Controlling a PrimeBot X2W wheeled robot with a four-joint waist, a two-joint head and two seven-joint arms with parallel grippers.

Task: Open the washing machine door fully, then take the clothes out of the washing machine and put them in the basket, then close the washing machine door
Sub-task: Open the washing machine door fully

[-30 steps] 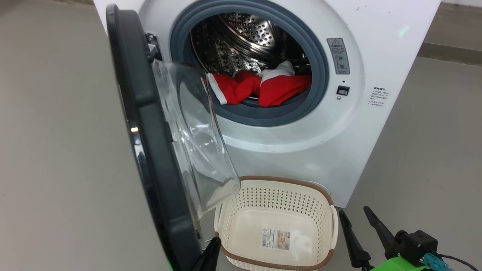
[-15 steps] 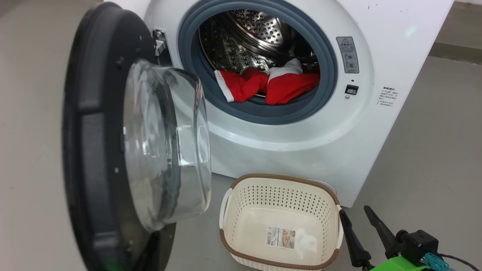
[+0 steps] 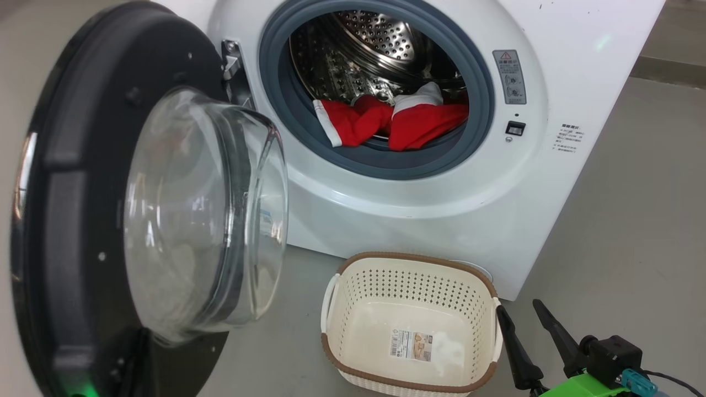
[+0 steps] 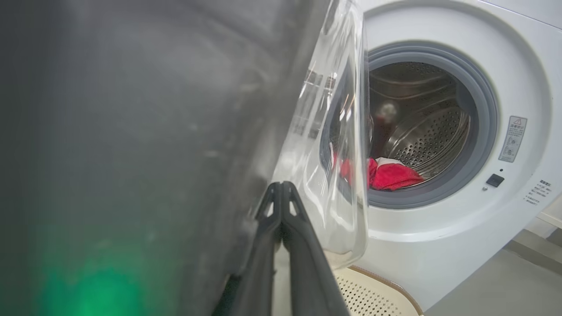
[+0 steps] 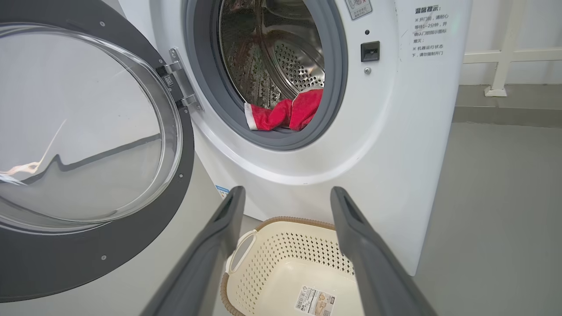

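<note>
Left pincer (image 4: 281, 186), closed narrow and empty, stands just beside the washing machine door (image 4: 184, 131), between its black rim (image 4: 109, 153) and glass bowl (image 4: 340, 145).

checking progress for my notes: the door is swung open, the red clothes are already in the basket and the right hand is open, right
Not quite. The head view shows the red clothes inside the washing machine, near its opening; the basket holds no clothes. The door is swung open and the right hand is open.
</note>
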